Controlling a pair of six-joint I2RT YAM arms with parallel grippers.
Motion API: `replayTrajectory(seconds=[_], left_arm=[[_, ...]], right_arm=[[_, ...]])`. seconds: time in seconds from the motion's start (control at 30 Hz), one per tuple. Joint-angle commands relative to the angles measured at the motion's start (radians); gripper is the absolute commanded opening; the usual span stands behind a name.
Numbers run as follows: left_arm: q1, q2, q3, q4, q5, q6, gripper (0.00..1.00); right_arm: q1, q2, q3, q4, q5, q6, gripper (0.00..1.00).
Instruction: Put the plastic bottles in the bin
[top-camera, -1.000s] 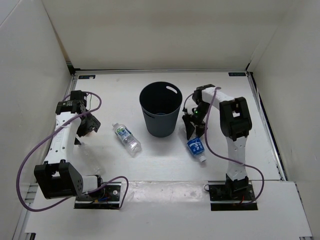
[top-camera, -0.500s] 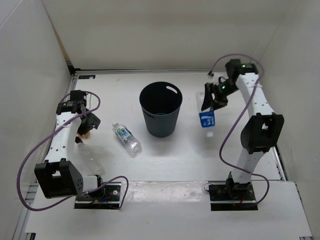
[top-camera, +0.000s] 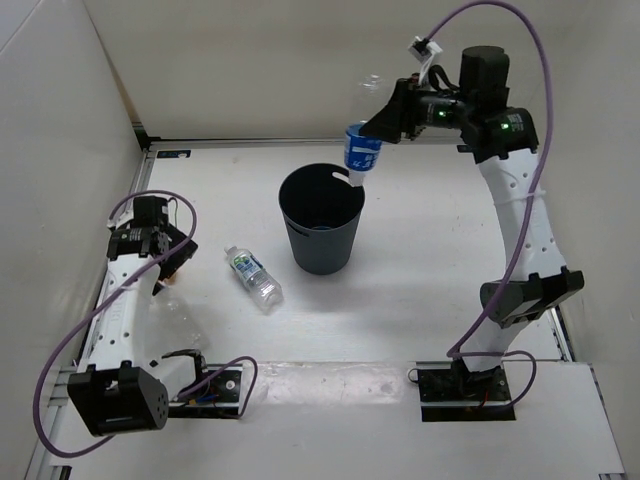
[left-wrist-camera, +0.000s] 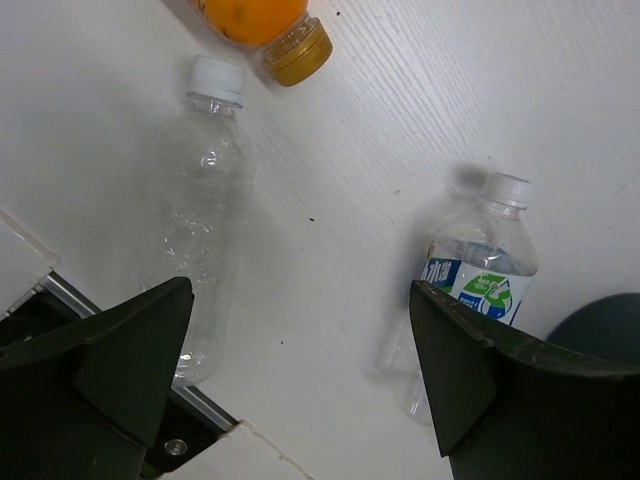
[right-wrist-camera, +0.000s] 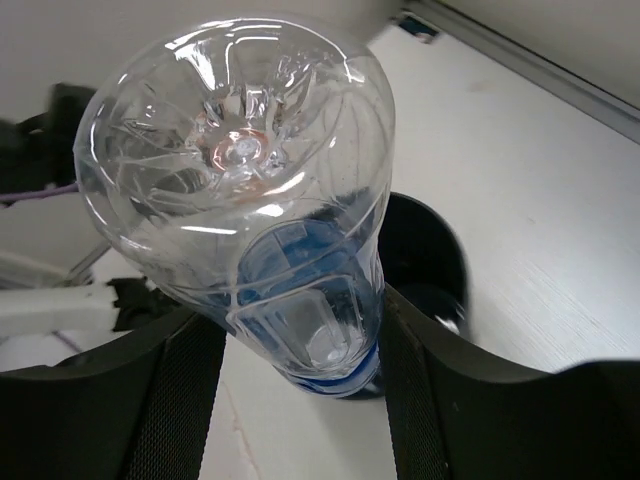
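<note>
Bin: the bin (top-camera: 321, 222) stands upright mid-table with its mouth up. I see only a dark interior and cannot tell what it contains.
Right gripper: the right gripper (top-camera: 388, 120) is clenched on the blue-label bottle (top-camera: 360, 148), held high over the bin's far-right rim.
Blue-label bottle axis: steep and slightly tilted, with the cap down toward the bin mouth and the clear base up facing the wrist camera.
Left gripper: the left gripper (left-wrist-camera: 300, 340) has its jaws spread wide and grasps nothing, low over the table's left side.
Table: on the white tabletop (top-camera: 430, 270) the green-label bottle (top-camera: 252, 277) lies flat left of the bin, cap to the far left. The plain clear bottle (left-wrist-camera: 195, 200) and orange bottle (left-wrist-camera: 262, 22) lie further left.
Room: white walls (top-camera: 300, 60) on three sides.
</note>
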Motion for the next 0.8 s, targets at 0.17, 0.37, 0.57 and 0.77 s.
replayTrajectory(seconds=[0.17,0.37,0.57,0.77], left_arm=[[0.011,0.057,0.012,0.008,0.035,-0.054,1.00],[0.040,0.132,0.061,-0.032,0.024,-0.043,1.00],[0.148,0.175,0.098,-0.057,0.049,-0.095,1.00],[0.283,0.196,0.081,0.021,0.110,-0.204,1.00]], right_arm=[[0.161,0.051,-0.090,0.224,-0.190,-0.062,0.00],[0.198,0.086,-0.081,0.087,-0.106,-0.166,0.90],[0.159,0.071,-0.032,0.142,-0.060,-0.151,0.90],[0.088,0.065,-0.011,0.164,-0.092,-0.159,0.90]])
